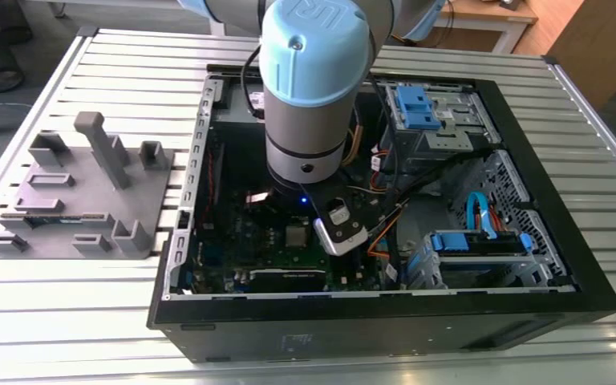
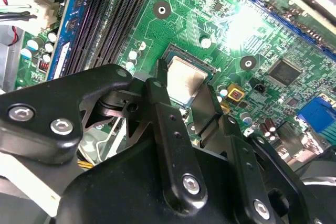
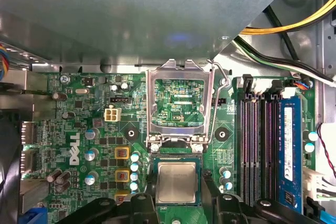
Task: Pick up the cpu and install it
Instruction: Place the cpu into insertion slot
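The cpu (image 3: 177,182), a small square chip with a pale silvery top, lies low in the dark socket of the green board (image 3: 79,124); it also shows in the second wrist view (image 2: 185,77). My gripper (image 2: 181,92) stands over the socket with one black finger (image 2: 160,85) at each side of the chip, not yet shut on it. The socket's metal lid (image 3: 178,100) is swung up and open beside the chip. In the exterior view my arm (image 1: 308,104) reaches straight down into the open computer case (image 1: 565,241).
Black memory slots (image 3: 257,145) run beside the socket. Yellow and black cables (image 3: 283,24) and blue drive bays (image 1: 426,108) crowd the case. A grey plastic holder (image 1: 73,200) stands on the slatted table at the exterior view's left.
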Motion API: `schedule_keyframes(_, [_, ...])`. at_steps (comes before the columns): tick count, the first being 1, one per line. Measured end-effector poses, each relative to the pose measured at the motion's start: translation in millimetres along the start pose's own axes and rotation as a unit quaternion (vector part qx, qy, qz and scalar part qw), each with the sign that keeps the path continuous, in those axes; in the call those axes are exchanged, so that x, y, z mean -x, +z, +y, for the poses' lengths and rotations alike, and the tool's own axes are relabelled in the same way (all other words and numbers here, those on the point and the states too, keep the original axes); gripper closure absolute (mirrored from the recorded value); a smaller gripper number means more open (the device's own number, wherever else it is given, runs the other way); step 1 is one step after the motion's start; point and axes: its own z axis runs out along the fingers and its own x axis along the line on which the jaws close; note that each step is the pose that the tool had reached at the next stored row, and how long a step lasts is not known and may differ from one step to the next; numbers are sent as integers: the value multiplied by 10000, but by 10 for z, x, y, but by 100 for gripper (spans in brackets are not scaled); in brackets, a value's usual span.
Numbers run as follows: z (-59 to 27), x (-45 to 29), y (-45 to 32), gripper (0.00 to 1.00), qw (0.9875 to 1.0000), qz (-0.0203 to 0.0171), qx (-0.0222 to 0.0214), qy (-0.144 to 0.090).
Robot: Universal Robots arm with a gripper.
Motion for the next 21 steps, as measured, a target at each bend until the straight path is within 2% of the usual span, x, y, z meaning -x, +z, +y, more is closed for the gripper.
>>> schedule_keyframes(4, [0,0,-3,56,10000,0,0,0])
schedule_keyframes(6, [0,0,-3,69,10000,0,0,0])
schedule_keyframes(7, [0,0,-4,69,10000,0,0,0])
schedule_keyframes(9, [0,0,-5,80,10000,0,0,0])
schedule_keyframes(10, [0,0,-6,80,10000,0,0,0])
schedule_keyframes(12, [0,0,-7,89,10000,0,0,0])
schedule_keyframes(21, [-1,-18,3,89,10000,-1,0,2])
